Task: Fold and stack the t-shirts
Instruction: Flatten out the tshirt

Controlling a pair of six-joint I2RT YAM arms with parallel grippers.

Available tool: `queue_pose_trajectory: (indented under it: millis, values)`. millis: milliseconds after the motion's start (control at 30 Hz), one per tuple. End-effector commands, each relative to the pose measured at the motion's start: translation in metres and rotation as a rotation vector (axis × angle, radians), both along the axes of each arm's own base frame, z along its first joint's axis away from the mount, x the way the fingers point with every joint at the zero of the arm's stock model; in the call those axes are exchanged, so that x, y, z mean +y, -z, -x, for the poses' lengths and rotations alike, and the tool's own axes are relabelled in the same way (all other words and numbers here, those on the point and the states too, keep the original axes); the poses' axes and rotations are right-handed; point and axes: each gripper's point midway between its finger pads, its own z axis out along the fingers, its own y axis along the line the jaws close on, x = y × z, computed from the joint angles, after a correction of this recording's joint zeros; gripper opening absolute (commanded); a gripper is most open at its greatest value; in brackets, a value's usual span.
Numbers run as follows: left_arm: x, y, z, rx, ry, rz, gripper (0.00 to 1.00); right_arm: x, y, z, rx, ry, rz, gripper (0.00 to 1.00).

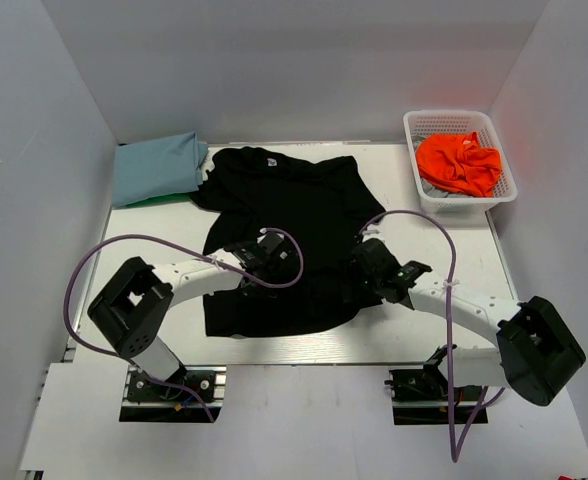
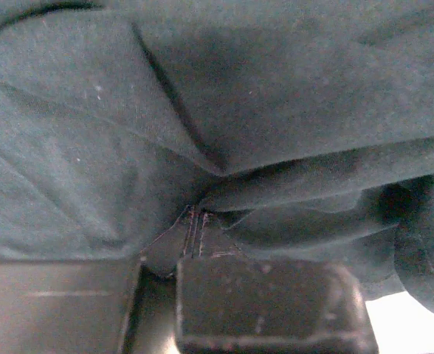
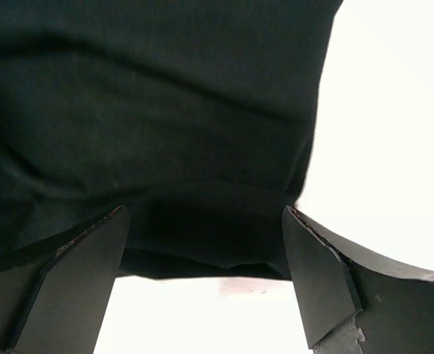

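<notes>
Right jaws spread astride black tee point(image 1: 294, 205) edge, left jaws obscured, grip unclear

The left arm point(image 1: 189, 272) and right arm point(image 1: 469, 305) look alike: slim white links between chunky black joint housings, the biggest a boxy black block point(image 1: 129, 305) near each base. A purple cable point(image 1: 79, 275) loops free along each arm, tied on with small white ties. Each arm stands on a black base plate point(image 1: 174, 385) with dark wiring bunched around it. The left end effector point(image 2: 158, 287) has blocky, dark, scuffed fingers point(image 2: 269, 302). The right end effector point(image 3: 202, 243) has matte black wedge fingers point(image 3: 77, 273) with faintly reddish edges.
</notes>
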Motion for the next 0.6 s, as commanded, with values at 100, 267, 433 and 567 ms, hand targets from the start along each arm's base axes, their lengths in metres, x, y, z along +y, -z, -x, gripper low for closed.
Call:
queue_pose_trajectory:
  millis: [100,267,433,567]
  values:
    - [-0.004,-0.042,-0.011,-0.088,-0.054,0.058,0.0,0.018,0.017,0.017,0.062,-0.054,-0.113,0.9]
    - [0.017,-0.056,0.012,-0.033,-0.102,0.025,0.0,0.008,0.034,0.014,0.097,0.023,-0.054,0.9]
    - [0.051,-0.062,0.05,0.106,-0.215,-0.09,0.0,-0.014,0.05,0.018,0.152,0.167,0.032,0.9]
    - [0.074,-0.079,0.081,0.198,-0.288,-0.147,0.0,-0.03,0.055,0.03,0.191,0.238,0.043,0.88]
